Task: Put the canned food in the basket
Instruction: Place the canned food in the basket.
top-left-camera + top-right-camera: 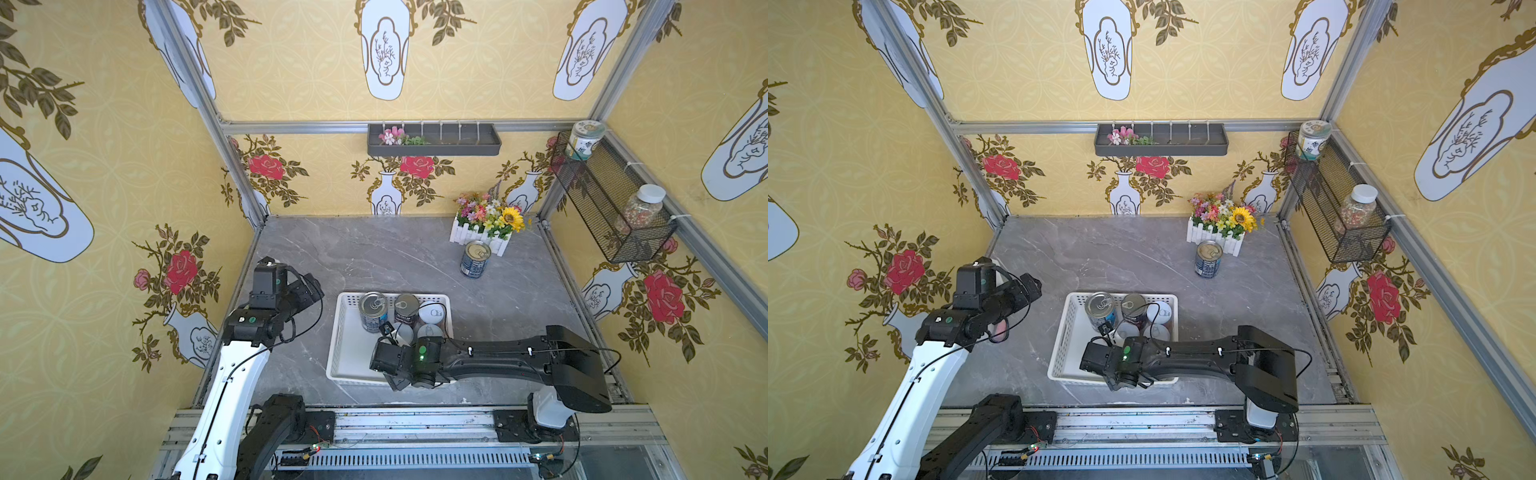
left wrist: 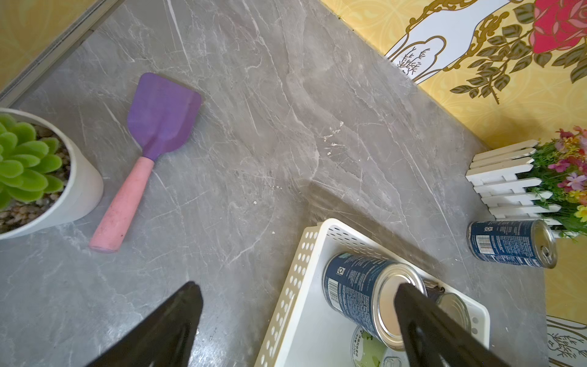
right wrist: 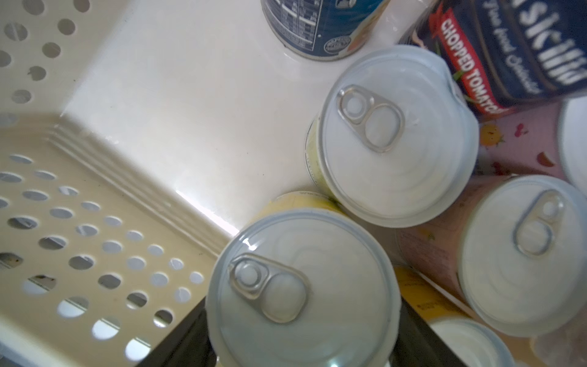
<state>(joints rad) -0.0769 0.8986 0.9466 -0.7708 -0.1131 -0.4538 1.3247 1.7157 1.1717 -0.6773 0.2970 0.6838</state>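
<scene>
One blue can [image 1: 475,258] stands on the worktop [image 1: 353,257] right of centre by the flower box [image 1: 482,232], other cans [image 1: 374,309] fill the basket [image 1: 343,332], where the right wrist view alone reads "CHOPPED TOMATO" on a dark can [image 3: 508,63] and shows the right pincer [image 3: 303,313] pinching a white-lidded can [image 3: 301,270]; the left pincer [image 2: 298,286] hangs spread, empty.

top views: high, overlooking whole scene | wrists: downward, right closest | shared: basket [image 1: 353,353]

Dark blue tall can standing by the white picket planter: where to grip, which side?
Grip the tall dark blue can across its label wall, mid-height, closing on its two free flanks. Approach from the open near side, probably: it stands upright, and the white picket flower planter sits close behind, blocking that side.
</scene>
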